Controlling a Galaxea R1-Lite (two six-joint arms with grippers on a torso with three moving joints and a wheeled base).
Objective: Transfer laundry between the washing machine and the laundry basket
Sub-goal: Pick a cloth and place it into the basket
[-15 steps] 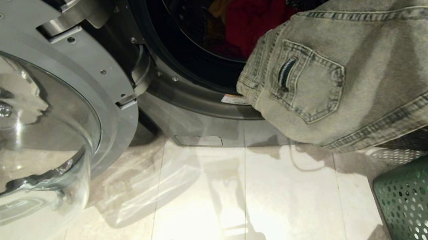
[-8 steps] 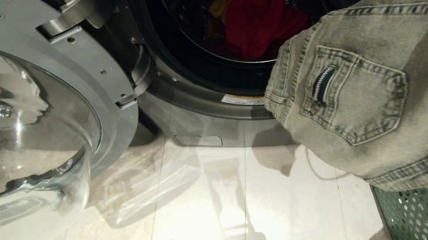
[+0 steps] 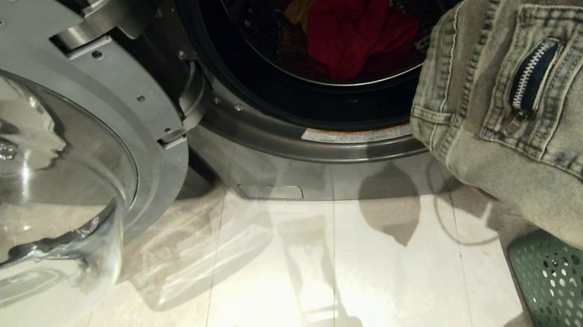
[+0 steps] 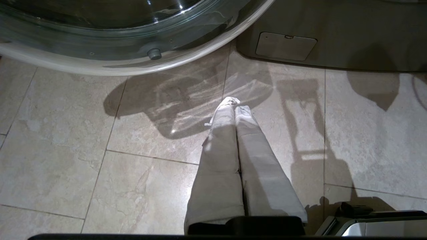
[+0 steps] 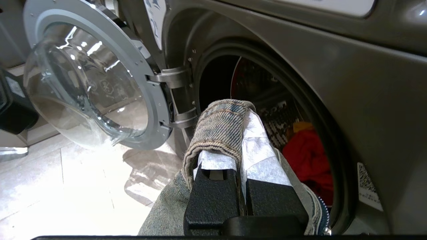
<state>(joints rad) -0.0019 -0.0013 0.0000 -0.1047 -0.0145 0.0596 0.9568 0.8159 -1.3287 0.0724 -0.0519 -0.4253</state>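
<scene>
The washing machine stands with its glass door swung out to the left. In its drum lie a red garment and a yellow-orange piece. A faded denim piece with a zip pocket hangs at the right, outside the drum and above the near corner of the green laundry basket. In the right wrist view my right gripper is shut on a denim fold, in front of the machine's opening. My left gripper is shut on nothing, low over the floor tiles.
The open door juts over the floor to the left of the left gripper. Pale floor tiles spread between the door and the basket. The machine's lower panel has a small hatch.
The denim piece has swung to the right and nearer the head camera, off the drum opening and over the basket. The red garment shows in full now. The left arm has not moved.
</scene>
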